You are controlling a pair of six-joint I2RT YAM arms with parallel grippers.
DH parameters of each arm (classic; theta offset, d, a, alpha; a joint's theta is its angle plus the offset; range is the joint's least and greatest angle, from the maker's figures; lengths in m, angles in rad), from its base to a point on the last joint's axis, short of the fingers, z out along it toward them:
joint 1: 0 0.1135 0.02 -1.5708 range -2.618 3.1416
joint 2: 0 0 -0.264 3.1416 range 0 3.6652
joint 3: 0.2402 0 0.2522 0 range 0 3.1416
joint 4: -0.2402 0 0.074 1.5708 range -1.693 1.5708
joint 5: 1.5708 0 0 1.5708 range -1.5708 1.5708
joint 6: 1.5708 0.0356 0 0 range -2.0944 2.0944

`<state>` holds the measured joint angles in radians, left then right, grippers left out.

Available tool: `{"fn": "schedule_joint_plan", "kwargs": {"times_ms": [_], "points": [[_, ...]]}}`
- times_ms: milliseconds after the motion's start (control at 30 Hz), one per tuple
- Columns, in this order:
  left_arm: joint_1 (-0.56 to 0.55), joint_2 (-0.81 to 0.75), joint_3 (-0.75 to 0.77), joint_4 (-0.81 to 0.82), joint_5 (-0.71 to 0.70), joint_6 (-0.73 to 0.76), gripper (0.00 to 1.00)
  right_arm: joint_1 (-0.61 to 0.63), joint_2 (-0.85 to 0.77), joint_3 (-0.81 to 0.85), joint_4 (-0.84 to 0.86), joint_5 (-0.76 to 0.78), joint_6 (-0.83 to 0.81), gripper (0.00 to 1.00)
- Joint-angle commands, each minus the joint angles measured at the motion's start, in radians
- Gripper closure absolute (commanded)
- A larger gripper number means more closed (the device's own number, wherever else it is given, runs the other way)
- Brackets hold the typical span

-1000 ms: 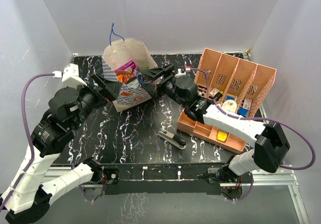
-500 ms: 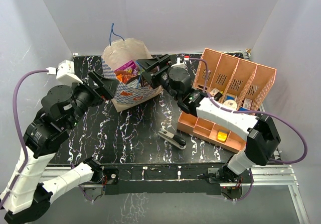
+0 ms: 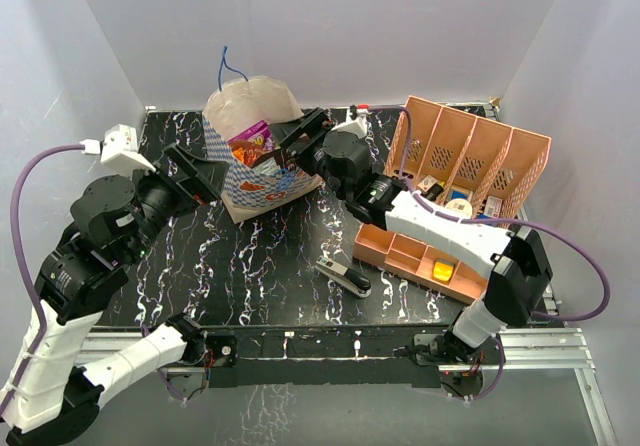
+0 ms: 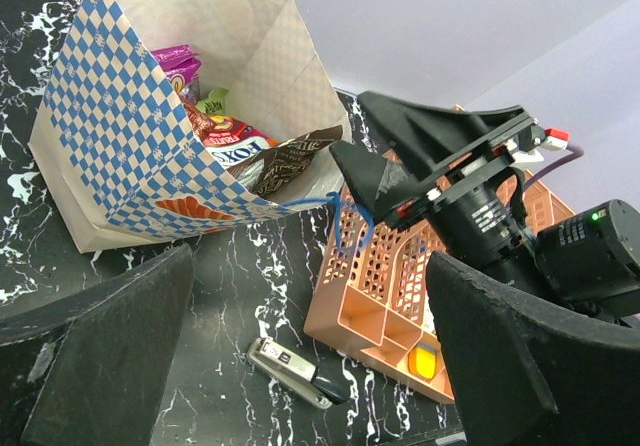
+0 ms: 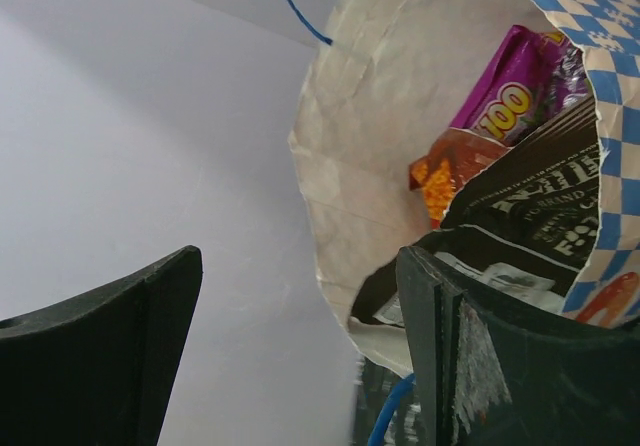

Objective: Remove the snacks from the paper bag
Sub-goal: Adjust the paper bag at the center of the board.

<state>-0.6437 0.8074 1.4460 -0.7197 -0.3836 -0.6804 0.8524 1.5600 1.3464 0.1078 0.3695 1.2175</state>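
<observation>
The paper bag (image 3: 240,106) leans open at the back of the table, its diamond band (image 4: 110,136) facing my left gripper. Snacks fill it: a purple packet (image 5: 510,86), an orange one (image 5: 448,171), the "FOX'S" packet (image 4: 235,148) and a dark brown one (image 5: 535,216). My left gripper (image 3: 203,173) is open and empty (image 4: 310,366), a short way off the bag's left side. My right gripper (image 3: 293,138) is open at the bag's mouth (image 5: 300,356). Its jaws stand either side of the bag's rim, one finger (image 5: 480,356) in front of the dark packet. A blue string handle (image 4: 350,216) hangs there.
A salmon-pink organiser (image 3: 470,151) with small bottles and boxes stands at the right, its low tray (image 3: 400,258) reaching toward the middle. A black stapler (image 3: 343,277) lies in front of it. White walls close in the back and both sides.
My left gripper has drawn back to the left, away from the bag, and opened wider. My right gripper has moved slightly toward the back at the bag's mouth.
</observation>
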Motion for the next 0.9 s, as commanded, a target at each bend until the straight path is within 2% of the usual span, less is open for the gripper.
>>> {"fn": "schedule_joint_plan", "kwargs": {"times_ms": [0, 100, 200, 300, 467, 567, 633, 733, 867], "points": [[-0.004, -0.014, 0.029, -0.013, -0.029, 0.018, 0.02, 0.035, -0.014, 0.044, 0.01, -0.002, -0.323, 0.18], [-0.004, -0.014, 0.029, -0.023, -0.04, 0.028, 0.02, 0.037, -0.028, 0.094, -0.113, -0.037, -0.547, 0.11], [-0.004, -0.006, 0.027, -0.026, -0.041, 0.04, 0.02, 0.036, -0.089, 0.065, -0.173, -0.118, -0.799, 0.03], [-0.004, 0.019, 0.038, -0.018, -0.028, 0.079, 0.02, 0.036, -0.144, 0.061, -0.237, -0.261, -0.994, 0.02], [-0.004, 0.172, 0.165, -0.031, 0.02, 0.168, 0.02, 0.038, -0.136, 0.154, -0.396, -0.421, -1.039, 0.02], [-0.004, 0.273, 0.263, -0.03, 0.032, 0.209, 0.02, 0.068, -0.1, 0.203, -0.451, -0.433, -1.064, 0.02], [-0.004, 0.325, 0.333, -0.041, 0.006, 0.22, 0.02, 0.1, -0.059, 0.26, -0.543, -0.355, -1.083, 0.02], [-0.004, 0.384, 0.402, -0.046, -0.064, 0.236, 0.02, 0.148, -0.013, 0.333, -0.639, -0.13, -1.063, 0.02], [-0.004, 0.421, 0.419, 0.015, -0.125, 0.26, 0.02, 0.158, -0.012, 0.336, -0.642, -0.063, -1.018, 0.05]]}}
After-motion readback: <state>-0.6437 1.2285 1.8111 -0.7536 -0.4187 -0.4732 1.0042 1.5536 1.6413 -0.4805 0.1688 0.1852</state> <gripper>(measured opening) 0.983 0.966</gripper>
